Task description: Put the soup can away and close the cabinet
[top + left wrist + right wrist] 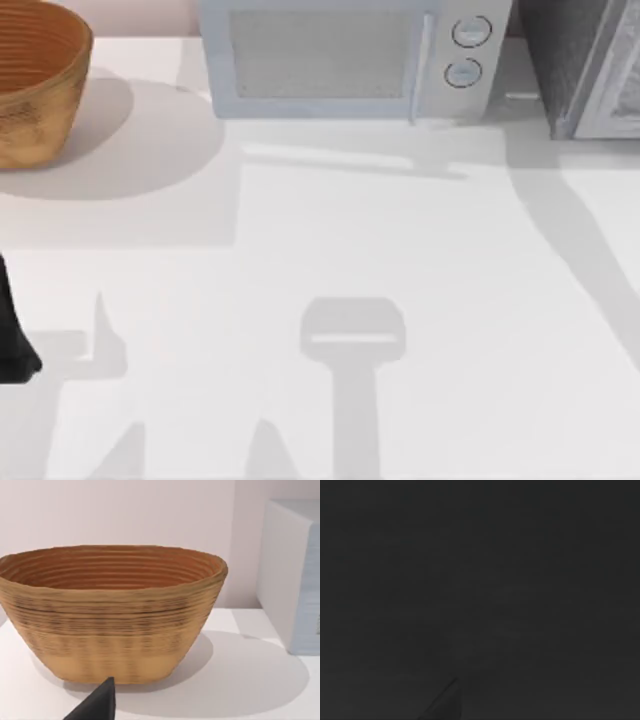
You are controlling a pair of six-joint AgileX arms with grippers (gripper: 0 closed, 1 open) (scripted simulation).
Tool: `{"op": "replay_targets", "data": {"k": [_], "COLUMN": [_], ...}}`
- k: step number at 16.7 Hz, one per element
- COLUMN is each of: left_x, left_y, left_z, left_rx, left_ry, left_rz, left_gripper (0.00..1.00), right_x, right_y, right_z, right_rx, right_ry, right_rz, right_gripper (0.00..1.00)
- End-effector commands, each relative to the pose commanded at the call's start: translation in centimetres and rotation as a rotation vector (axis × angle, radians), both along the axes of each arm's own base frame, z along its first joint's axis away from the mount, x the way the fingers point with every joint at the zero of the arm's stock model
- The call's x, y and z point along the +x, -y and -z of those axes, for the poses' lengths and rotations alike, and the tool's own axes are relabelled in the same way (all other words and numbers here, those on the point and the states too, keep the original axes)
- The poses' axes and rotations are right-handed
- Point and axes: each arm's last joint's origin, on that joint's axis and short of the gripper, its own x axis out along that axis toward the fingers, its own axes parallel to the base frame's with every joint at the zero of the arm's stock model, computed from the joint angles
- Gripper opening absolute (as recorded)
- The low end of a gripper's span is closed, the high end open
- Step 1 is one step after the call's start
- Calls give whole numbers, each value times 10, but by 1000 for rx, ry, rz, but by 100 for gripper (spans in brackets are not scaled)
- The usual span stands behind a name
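Observation:
The soup can is out of view. The grey speckled cabinet (567,62) stands at the table's back right corner, with a lighter panel of it at the frame's right edge. My left arm (14,335) is a dark shape at the table's left edge. One of its black fingertips (101,702) points toward the woven basket (112,612) from a short distance. The right wrist view is dark.
A woven basket (35,85) sits at the back left. A pale blue microwave (340,55) with two round knobs stands at the back middle, its door shut. Arm shadows fall across the white tabletop (330,230).

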Motion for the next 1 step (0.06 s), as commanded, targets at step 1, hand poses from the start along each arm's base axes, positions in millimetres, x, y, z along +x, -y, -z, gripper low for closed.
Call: {"op": "replay_targets", "data": {"k": [1], "left_x": [0], "left_y": [0], "left_z": [0], "left_rx": [0], "left_ry": [0], "left_rz": [0], "left_gripper": [100], "right_x": [3], "right_y": [1], "right_z": [-1], "right_rx": [2], "right_ry": [6], "right_rz": [0], "right_gripper": [100]}}
